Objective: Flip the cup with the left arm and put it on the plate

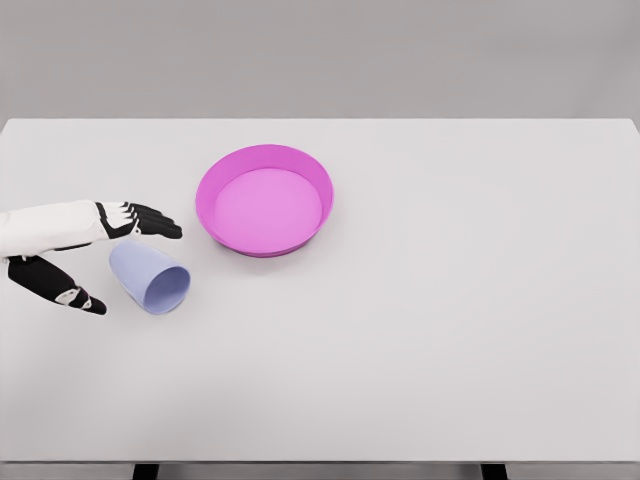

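Cup (151, 278), pale lavender-blue, is seen lying on its side on the white table (450, 330) in the left part of the frame, a little below mid-height. Its open mouth is turned toward the lower right, and its closed base is pointed toward the upper left. Up and to the right of it, near the centre of the frame and slightly left of the middle, a magenta plate (265, 199) with a raised rim is set flat on the table; its lighter pink floor is shown bare. Cup and plate are kept apart, with a strip of table visible between them. The left hand (85, 255) is brought in from the left edge on a white forearm, and its black fingers (150, 221) are stretched out toward the right, just above the cup's base end. The thumb (58, 285) is held well away from them, lower in the frame and to the left of the cup, so that the hand is spread wide and nothing is gripped by it. The cup's base is placed in the gap between fingers and thumb; whether it is touched by either cannot be told. A plain grey wall is shown across the top of the frame, behind the table's far edge.
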### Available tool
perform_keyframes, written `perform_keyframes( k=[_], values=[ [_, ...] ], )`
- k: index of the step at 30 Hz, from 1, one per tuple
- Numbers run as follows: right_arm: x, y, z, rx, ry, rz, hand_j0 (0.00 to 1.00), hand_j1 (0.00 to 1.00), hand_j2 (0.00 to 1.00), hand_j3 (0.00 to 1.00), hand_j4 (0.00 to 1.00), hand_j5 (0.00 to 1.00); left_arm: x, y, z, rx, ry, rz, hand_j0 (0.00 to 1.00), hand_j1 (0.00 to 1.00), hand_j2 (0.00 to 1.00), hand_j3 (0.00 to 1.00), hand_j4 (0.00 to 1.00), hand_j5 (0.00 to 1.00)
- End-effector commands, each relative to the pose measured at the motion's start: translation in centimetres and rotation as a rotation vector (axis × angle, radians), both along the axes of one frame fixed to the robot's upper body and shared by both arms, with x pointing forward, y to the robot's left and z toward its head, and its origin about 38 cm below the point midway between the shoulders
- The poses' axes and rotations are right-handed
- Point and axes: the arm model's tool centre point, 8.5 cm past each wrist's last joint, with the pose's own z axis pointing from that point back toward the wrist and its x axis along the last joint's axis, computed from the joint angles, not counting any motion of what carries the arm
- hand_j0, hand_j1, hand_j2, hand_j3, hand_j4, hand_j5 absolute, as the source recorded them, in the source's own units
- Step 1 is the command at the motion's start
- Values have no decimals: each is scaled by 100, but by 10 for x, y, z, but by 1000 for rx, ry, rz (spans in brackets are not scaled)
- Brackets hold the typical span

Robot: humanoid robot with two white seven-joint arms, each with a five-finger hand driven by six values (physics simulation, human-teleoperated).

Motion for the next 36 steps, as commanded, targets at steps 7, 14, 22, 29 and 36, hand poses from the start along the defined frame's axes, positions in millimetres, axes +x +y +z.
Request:
perform_keyframes(
  k=[7,14,22,29,36],
  values=[
    [0,0,0,0,-1,-5,100,100,100,100,100,100,16,5,-22,62,-24,40,100,100,100,100,100,100],
    [-1,0,0,0,1,-5,100,100,100,100,100,100,34,16,-55,119,1,102,100,100,100,100,100,100],
    [0,0,0,0,-1,-5,100,100,100,100,100,100,38,13,-79,114,55,111,100,100,100,100,100,100],
    [0,0,0,0,-1,-5,100,100,100,100,100,100,45,13,-89,137,53,125,100,100,100,100,100,100],
    [0,0,0,0,-1,-5,100,100,100,100,100,100,45,11,-90,140,55,120,100,100,100,100,100,100]
  ],
)
